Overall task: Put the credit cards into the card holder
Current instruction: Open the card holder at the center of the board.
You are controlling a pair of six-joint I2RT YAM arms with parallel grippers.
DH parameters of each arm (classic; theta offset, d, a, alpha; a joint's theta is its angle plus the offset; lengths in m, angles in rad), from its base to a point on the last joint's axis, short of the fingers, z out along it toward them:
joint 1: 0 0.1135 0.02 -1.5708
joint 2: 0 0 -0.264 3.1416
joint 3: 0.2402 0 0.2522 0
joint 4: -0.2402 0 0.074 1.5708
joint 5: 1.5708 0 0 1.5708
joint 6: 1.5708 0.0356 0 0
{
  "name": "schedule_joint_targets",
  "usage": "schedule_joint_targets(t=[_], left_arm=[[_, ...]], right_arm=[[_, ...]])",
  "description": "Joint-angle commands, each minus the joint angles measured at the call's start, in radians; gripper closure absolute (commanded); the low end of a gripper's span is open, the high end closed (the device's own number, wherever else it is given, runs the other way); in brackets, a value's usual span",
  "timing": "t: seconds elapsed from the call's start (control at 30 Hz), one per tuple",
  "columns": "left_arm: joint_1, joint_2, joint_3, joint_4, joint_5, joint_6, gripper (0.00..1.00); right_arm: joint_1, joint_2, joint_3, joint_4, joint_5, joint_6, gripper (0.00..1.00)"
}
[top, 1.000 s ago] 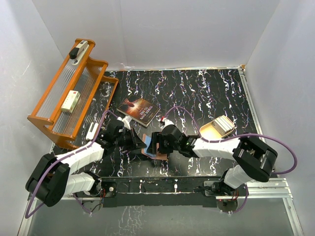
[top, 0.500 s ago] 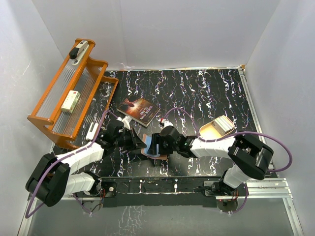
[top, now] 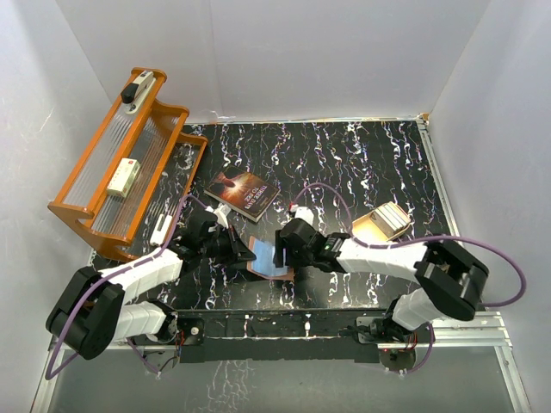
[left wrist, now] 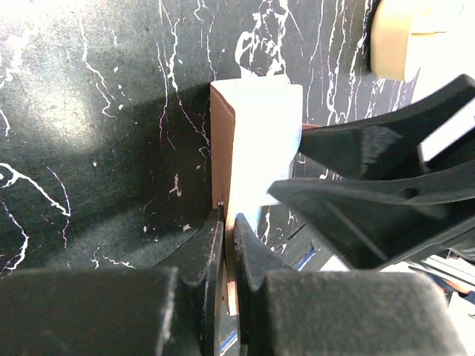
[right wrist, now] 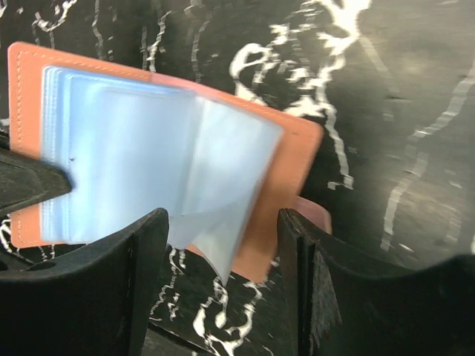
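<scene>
The card holder is a reddish-brown leather wallet standing open near the table's front, its clear pale-blue sleeves fanned out. My left gripper is shut on the edge of its cover and keeps it upright. My right gripper is open just to the right, and a loose sleeve corner hangs between its fingers without being pinched. In the left wrist view a dark flat piece with a blue stripe lies under the holder; I cannot tell if it is one of the credit cards.
A dark paperback book lies just behind the holder. An orange rack stands at the far left with a small white object at its foot. A beige tin sits to the right, beside my right arm.
The right gripper has shifted a little to the right and its jaws have narrowed slightly. The holder's sleeves now spread wider. The left gripper holds as before.
</scene>
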Motion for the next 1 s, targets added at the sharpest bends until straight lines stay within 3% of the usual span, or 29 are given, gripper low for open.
schedule_joint_targets(t=[0.0,0.17,0.33,0.7,0.97], left_arm=[[-0.002,0.0,0.024,-0.023,0.023,0.012,1.0],[-0.001,0.006,0.009,0.01,0.03,-0.002,1.0],[-0.001,0.01,0.021,0.008,0.043,0.0,1.0],[-0.001,0.004,0.019,0.0,0.038,-0.006,1.0],[-0.002,0.008,0.022,0.001,0.038,-0.011,1.0]], right_arm=[[-0.002,-0.127,0.061,-0.201,0.194,-0.013,0.42],[-0.002,-0.134,0.113,-0.202,0.159,-0.017,0.45],[0.013,-0.107,0.134,-0.079,0.074,-0.038,0.54],[0.03,0.017,0.111,0.062,-0.051,-0.023,0.38],[0.032,0.058,0.067,0.117,-0.065,-0.017,0.37]])
